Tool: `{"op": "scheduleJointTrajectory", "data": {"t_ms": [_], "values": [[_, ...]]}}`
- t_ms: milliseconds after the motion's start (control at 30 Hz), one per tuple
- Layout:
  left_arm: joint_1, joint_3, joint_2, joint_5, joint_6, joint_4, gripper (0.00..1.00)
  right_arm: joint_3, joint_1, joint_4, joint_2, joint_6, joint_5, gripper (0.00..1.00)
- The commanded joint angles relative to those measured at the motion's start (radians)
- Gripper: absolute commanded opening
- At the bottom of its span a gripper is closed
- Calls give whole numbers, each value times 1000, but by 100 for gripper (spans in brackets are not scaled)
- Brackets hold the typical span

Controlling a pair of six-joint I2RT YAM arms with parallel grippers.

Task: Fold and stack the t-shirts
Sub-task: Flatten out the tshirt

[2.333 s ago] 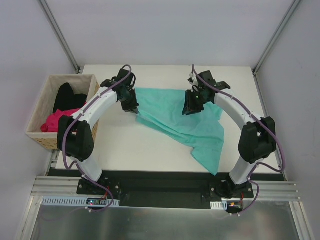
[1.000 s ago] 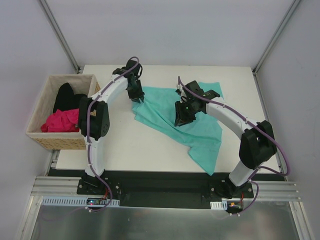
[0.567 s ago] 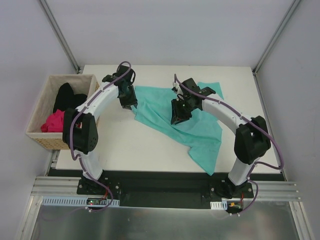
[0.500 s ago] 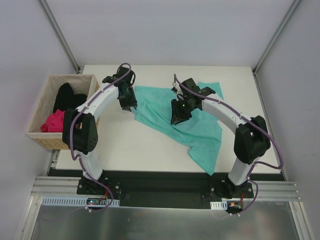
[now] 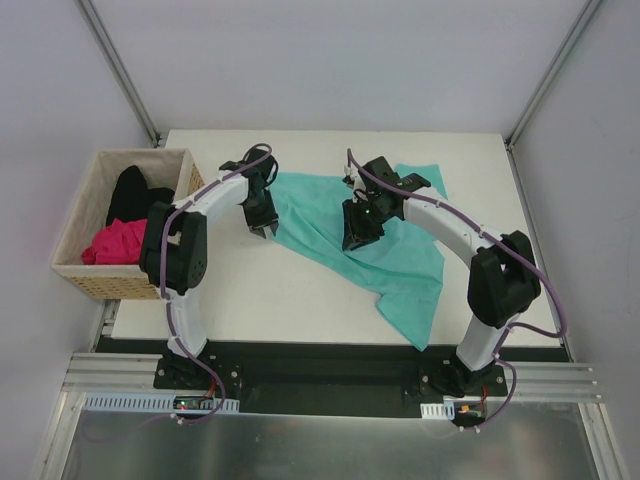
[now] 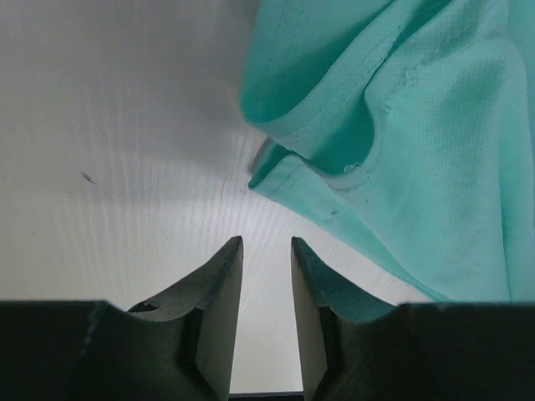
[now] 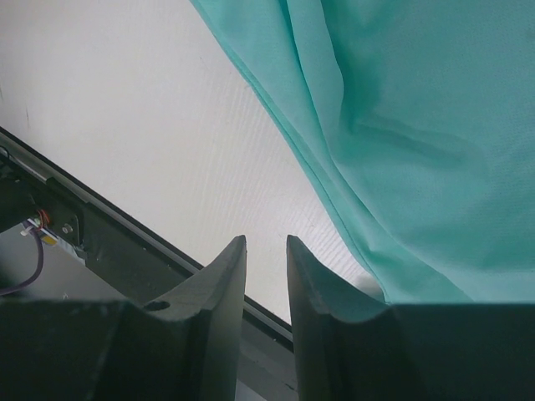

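The white table (image 5: pixel 250 290) lies under both arms. The teal t-shirt (image 5: pixel 400 260) is spread rumpled across it. It is ahead and to the right of the left gripper (image 6: pixel 266 242), whose fingertips stop just short of a folded hem. It is also beneath and to the right of the right gripper (image 7: pixel 266 240). The basket (image 5: pixel 75 270) stands by the table's left edge, well to the left of the left gripper. It holds the pink t-shirt (image 5: pixel 120 240) and the black t-shirt (image 5: pixel 130 192). The left gripper's fingers are slightly apart, with only bare table showing between them. The right gripper's fingers leave a similar narrow gap with nothing in it, and the shirt's edge runs just beside its right finger.
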Motion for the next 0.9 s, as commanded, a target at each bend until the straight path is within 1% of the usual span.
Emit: {"op": "scheduleJointTrajectory", "data": {"t_ms": [0,500,867], "values": [[-5,57,44,19,15,3,29,40,5,-32,-28,-20,21,29],[-3,164,144,48,51,3,29,112,1,-82,7,-18,50,29],[5,135,165,50,57,3,29,141,-2,-102,31,-15,53,29]]}}
